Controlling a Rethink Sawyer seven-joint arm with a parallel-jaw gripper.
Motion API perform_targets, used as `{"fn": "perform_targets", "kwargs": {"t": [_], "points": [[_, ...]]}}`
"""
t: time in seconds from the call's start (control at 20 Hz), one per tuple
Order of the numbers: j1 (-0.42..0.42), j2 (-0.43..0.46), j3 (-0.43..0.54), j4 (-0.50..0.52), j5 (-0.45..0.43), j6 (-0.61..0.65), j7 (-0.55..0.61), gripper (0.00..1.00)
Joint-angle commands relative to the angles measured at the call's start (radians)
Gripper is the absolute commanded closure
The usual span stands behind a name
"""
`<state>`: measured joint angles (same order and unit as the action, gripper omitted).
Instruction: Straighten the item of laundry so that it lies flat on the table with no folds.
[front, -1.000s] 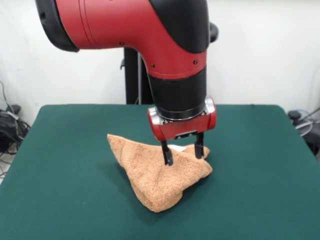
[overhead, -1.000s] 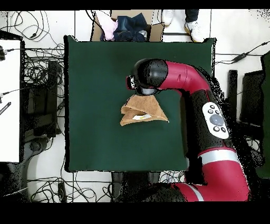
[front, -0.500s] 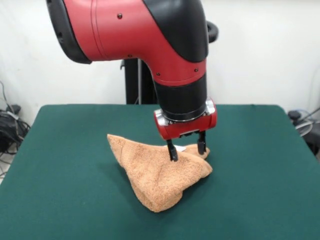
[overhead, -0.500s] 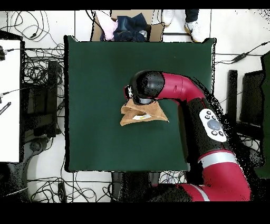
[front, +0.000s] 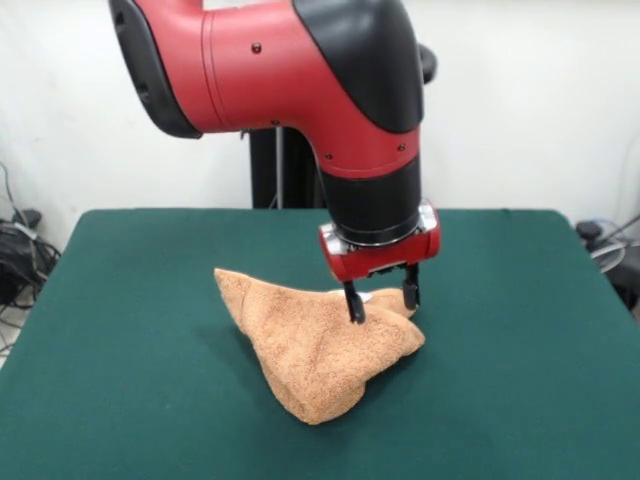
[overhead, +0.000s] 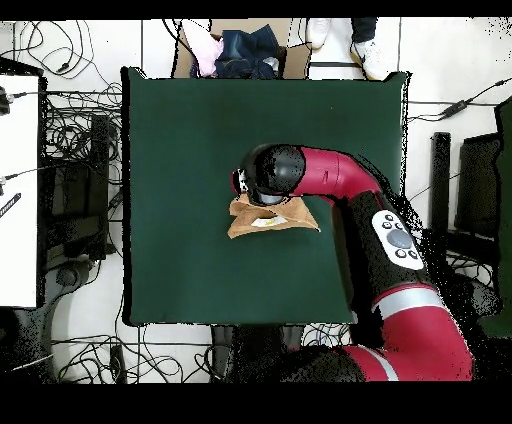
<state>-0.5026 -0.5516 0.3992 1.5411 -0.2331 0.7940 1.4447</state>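
The orange-tan item of laundry (front: 312, 350) lies crumpled in a folded, roughly triangular heap on the green table (front: 130, 350). A bit of white tag shows at its far right corner. My gripper (front: 383, 307) is open and points down at that corner. One finger (front: 355, 303) is well above the cloth's upper ridge and the other sits by the corner; nothing is held. From overhead, the red arm's wrist (overhead: 268, 175) covers the gripper and the upper part of the item of laundry (overhead: 272, 222), which lies mid-table (overhead: 180, 130).
A black post (front: 265, 150) stands behind the table. Overhead, tangled cables (overhead: 80, 150) lie to the left of the table. A box of dark clothes (overhead: 238, 50) and a person's white shoes (overhead: 345, 35) are past its top edge.
The gripper has shifted a little to the right and toward the towel's tagged corner in the front view, staying open. The towel has not moved.
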Motion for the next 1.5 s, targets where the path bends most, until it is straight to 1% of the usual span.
{"fn": "perform_targets", "kwargs": {"t": [0.05, 0.15, 0.3, 0.4, 0.85, 1.0, 1.2, 1.3, 1.4, 1.5], "points": [[-0.004, 0.058, 0.071, 0.075, -0.048, -0.084, -0.038, 0.00], [-0.008, 0.077, 0.076, 0.064, -0.055, -0.097, -0.052, 0.00], [-0.023, 0.146, 0.089, 0.022, -0.067, -0.113, -0.099, 0.00], [-0.031, 0.174, 0.094, 0.019, -0.072, -0.143, -0.102, 0.00], [-0.045, 0.218, 0.112, 0.015, -0.089, -0.178, -0.103, 0.00], [-0.046, 0.204, 0.109, 0.031, -0.089, -0.178, -0.092, 0.00], [-0.035, 0.141, 0.100, 0.077, -0.077, -0.164, -0.051, 0.00], [-0.033, 0.109, 0.097, 0.091, -0.075, -0.147, -0.046, 0.00], [-0.038, 0.057, 0.091, 0.125, -0.075, -0.134, -0.041, 0.00], [-0.041, 0.033, 0.088, 0.142, -0.074, -0.127, -0.040, 0.00]]}}
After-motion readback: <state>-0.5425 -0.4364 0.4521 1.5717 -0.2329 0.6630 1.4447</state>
